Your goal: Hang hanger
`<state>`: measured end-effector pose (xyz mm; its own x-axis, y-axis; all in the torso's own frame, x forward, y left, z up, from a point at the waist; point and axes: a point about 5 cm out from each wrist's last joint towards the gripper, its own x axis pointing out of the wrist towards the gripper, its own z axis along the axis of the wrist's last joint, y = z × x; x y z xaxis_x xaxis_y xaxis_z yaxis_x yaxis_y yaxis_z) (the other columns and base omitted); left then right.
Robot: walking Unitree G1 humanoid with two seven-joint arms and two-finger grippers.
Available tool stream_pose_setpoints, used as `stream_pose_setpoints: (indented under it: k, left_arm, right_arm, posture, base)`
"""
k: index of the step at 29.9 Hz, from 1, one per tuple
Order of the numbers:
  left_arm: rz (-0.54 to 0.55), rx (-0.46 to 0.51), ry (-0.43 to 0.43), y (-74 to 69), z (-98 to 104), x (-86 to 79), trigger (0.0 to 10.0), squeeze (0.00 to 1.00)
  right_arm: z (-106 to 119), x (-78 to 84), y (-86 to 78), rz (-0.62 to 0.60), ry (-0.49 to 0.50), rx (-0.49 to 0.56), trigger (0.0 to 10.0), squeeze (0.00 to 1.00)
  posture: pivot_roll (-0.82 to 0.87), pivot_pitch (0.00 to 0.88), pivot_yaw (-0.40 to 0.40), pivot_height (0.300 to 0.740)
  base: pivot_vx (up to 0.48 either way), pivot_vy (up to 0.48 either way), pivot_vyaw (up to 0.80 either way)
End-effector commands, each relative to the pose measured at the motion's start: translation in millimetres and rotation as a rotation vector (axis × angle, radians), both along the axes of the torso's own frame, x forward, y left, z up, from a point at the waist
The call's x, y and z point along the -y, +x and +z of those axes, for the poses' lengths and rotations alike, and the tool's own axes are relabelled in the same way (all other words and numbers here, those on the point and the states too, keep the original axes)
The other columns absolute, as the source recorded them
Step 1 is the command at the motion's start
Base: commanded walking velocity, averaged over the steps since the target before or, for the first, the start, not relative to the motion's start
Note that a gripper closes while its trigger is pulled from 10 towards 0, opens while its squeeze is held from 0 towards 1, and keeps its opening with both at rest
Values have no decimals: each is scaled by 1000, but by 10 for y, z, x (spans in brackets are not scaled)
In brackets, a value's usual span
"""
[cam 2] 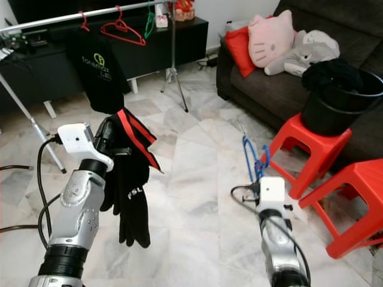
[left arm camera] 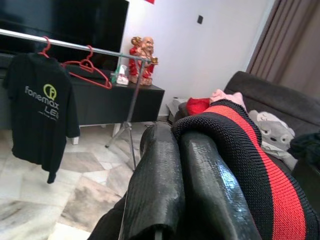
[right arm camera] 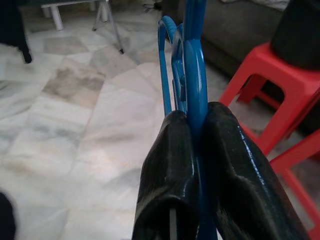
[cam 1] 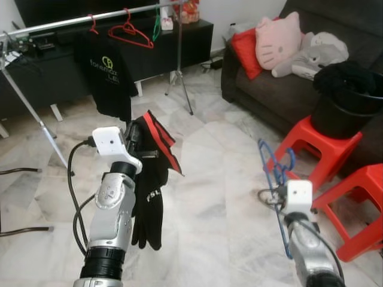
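Note:
My right gripper (right arm camera: 192,125) is shut on a blue plastic hanger (cam 1: 274,168), held upright in front of me on the right. A black garment with a red stripe (cam 1: 152,179) hangs from my left gripper (left arm camera: 180,150), which is shut on its edge on the left. Far ahead a silver clothes rail (cam 1: 72,21) on tripod legs carries a black T-shirt (cam 1: 108,75) on a red hanger, an empty red hanger (cam 1: 128,33) and a green one (cam 1: 157,24).
Two red plastic stools (cam 1: 317,146) stand at the right, one bearing a black bucket of dark clothes (cam 1: 347,98). A dark sofa with cushions and plush toys (cam 1: 281,42) lies behind. A black TV cabinet (cam 1: 66,66) runs behind the rail. Marble floor lies between.

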<state>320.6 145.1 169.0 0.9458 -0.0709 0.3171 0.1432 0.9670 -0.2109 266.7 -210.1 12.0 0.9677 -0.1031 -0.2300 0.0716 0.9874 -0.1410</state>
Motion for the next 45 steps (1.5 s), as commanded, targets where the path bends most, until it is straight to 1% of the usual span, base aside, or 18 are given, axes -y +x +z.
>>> stream_pose_setpoints:
  k: [1,2,4,7,10,12,13,14,18,23,25,29,30,31,36,39,43,45]
  left_arm:
    - [-15,40,13,-9,114,26,10000,0]
    - [-12,40,16,-24,116,12,10000,0]
    - [-9,41,23,-43,120,-5,10000,0]
    - [-4,43,32,-62,127,-36,10000,0]
    - [10,43,36,-74,137,-81,10000,0]
    - [16,43,39,-73,145,-98,10000,0]
    - [16,43,39,-73,145,-98,10000,0]
    - [19,44,41,-70,155,-109,10000,0]
    - [36,49,37,-70,198,-163,10000,0]
    - [36,53,38,-107,207,-151,10000,0]
    - [19,38,62,-150,155,-121,10000,0]
    - [-22,47,172,-259,97,-89,10000,0]
    - [-21,46,181,-321,84,-131,10000,0]
    - [-21,46,181,-321,84,-131,10000,0]
    - [18,35,262,-510,76,-320,10000,0]
    - [42,34,274,-602,116,-393,10000,0]
    - [62,34,273,-638,152,-421,10000,0]
    - [84,41,249,-629,211,-427,10000,0]
  right_arm:
    - [64,-34,-10,0,25,45,10000,0]
    - [81,-39,-61,-9,44,52,10000,0]
    - [113,-44,-89,-1,29,49,10000,0]
    - [208,-62,-149,-7,39,90,10000,0]
    - [215,-156,-364,49,-20,98,10000,0]
    - [162,-228,-523,75,-5,82,10000,0]
    - [162,-228,-523,75,-5,82,10000,0]
    - [163,-252,-582,77,-4,82,10000,0]
    - [293,-262,-551,53,12,109,10000,0]
    - [391,-267,-582,47,12,128,10000,0]
    - [424,-262,-592,46,11,130,10000,0]
    - [451,-251,-598,45,12,125,10000,0]
    - [458,-247,-599,45,15,122,10000,0]
    - [458,-247,-599,45,15,122,10000,0]
    - [481,-235,-608,43,20,108,10000,0]
    - [484,-226,-612,42,21,103,10000,0]
    - [485,-227,-613,41,24,98,10000,0]
    - [499,-232,-613,40,26,95,10000,0]
  posture:
    - [-37,0,-15,740]
    - [-28,0,-17,740]
    - [-14,0,-19,740]
    - [-21,0,-23,740]
    - [-14,0,-22,740]
    - [-13,0,-20,740]
    - [-13,0,-20,740]
    - [-12,0,-16,740]
    - [-18,0,-20,740]
    - [-20,0,-22,740]
    - [-22,0,-21,740]
    - [-19,0,-26,740]
    - [-19,0,-30,740]
    - [-19,0,-30,740]
    - [-7,0,-43,740]
    - [-3,0,-46,740]
    - [-3,0,-46,740]
    - [1,0,-41,740]
  base:
    - [0,0,0]
    - [0,0,0]
    - [0,0,0]
    - [0,0,0]
    - [0,0,0]
    - [0,0,0]
    - [0,0,0]
    - [0,0,0]
    - [0,0,0]
    - [0,0,185]
    - [0,0,800]
    - [0,0,800]
    - [0,0,800]
    - [0,0,800]
    - [0,0,800]
    - [0,0,652]
    - [0,0,656]
    - [0,0,650]
